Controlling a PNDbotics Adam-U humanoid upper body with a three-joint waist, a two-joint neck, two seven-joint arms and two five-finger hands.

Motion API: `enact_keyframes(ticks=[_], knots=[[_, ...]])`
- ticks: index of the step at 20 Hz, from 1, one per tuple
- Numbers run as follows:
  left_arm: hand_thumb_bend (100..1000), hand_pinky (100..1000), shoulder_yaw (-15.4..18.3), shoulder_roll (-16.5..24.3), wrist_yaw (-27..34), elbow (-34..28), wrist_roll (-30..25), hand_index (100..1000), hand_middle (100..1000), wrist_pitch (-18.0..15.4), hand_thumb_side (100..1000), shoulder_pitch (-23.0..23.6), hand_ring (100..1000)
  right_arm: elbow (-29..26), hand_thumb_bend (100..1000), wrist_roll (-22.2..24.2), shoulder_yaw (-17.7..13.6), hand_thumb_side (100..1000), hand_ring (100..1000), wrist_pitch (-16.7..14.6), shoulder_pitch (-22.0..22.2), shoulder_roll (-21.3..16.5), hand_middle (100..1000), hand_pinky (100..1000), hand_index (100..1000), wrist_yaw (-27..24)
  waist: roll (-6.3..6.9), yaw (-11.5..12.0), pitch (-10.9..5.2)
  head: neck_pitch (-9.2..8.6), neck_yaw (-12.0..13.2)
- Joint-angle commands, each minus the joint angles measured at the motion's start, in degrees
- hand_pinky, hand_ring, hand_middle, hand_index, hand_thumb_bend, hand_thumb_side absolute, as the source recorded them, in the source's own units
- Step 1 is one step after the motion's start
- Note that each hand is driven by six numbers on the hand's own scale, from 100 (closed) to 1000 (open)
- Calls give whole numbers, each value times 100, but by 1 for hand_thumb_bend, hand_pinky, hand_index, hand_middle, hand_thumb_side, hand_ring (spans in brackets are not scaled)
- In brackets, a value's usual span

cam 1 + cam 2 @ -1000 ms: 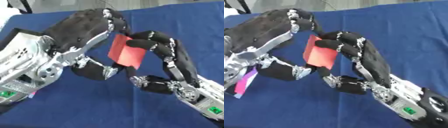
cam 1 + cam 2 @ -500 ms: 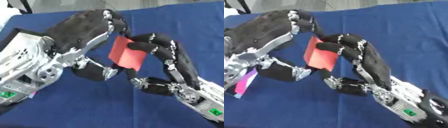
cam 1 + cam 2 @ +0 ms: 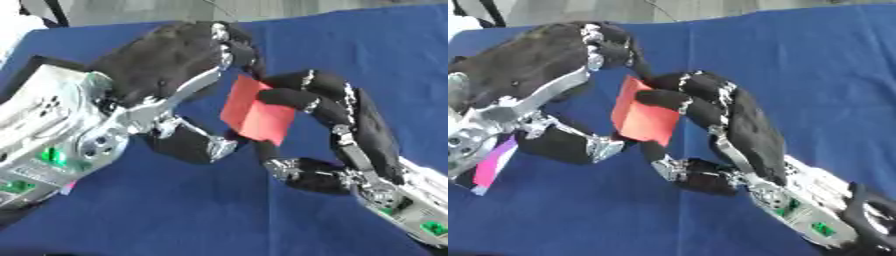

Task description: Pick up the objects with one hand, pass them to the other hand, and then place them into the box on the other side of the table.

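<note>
A red block [image 3: 257,114] hangs above the blue table [image 3: 367,55], tilted, in the middle of both views. My left hand [image 3: 166,60] reaches in from the left; its curled fingers touch the block's top edge and its thumb [image 3: 194,145] sits under the block's lower left. From the lower right comes my right hand [image 3: 741,127], whose fingers wrap over the block's right edge while its thumb [image 3: 697,175] curls below. Both hands touch the block. No box shows in either view.
A pink and purple flat thing [image 3: 494,167] lies on the cloth under my left forearm. The table's far edge runs along the top, with grey floor beyond. Bare blue cloth stretches to the upper right.
The block and both hands have hardly moved and the right hand's fingers are still curled over the block's edge.
</note>
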Motion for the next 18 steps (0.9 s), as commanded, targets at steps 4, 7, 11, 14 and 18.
enact_keyframes(ticks=[4, 7, 11, 14, 18], knots=[[187, 888, 278, 355, -37, 19, 169, 722, 654, -10, 100, -94, 835, -27, 100, 74, 152, 100, 442, -21, 72, -137, 414, 601, 668, 53, -24, 5, -118, -28, -23], [122, 884, 282, 387, -34, 19, 213, 684, 640, 12, 100, -60, 830, -27, 100, 67, 145, 100, 445, -14, 74, -140, 417, 601, 668, 36, -23, 1, -116, -34, -28], [100, 876, 290, 445, -19, 19, 305, 558, 599, 49, 113, 12, 817, -27, 100, 31, 128, 100, 462, 12, 86, -143, 437, 613, 671, 31, -27, -3, -120, -60, -45], [100, 875, 285, 458, 27, 19, 383, 529, 589, 57, 134, 50, 809, -27, 100, 6, 128, 100, 463, 28, 84, -137, 438, 615, 671, 61, -33, -1, -114, -74, -50], [100, 874, 266, 441, 129, 19, 442, 517, 577, 42, 158, 50, 802, -27, 100, 21, 140, 100, 463, 27, 86, -127, 437, 618, 670, 89, -34, -8, -102, -60, -65]])
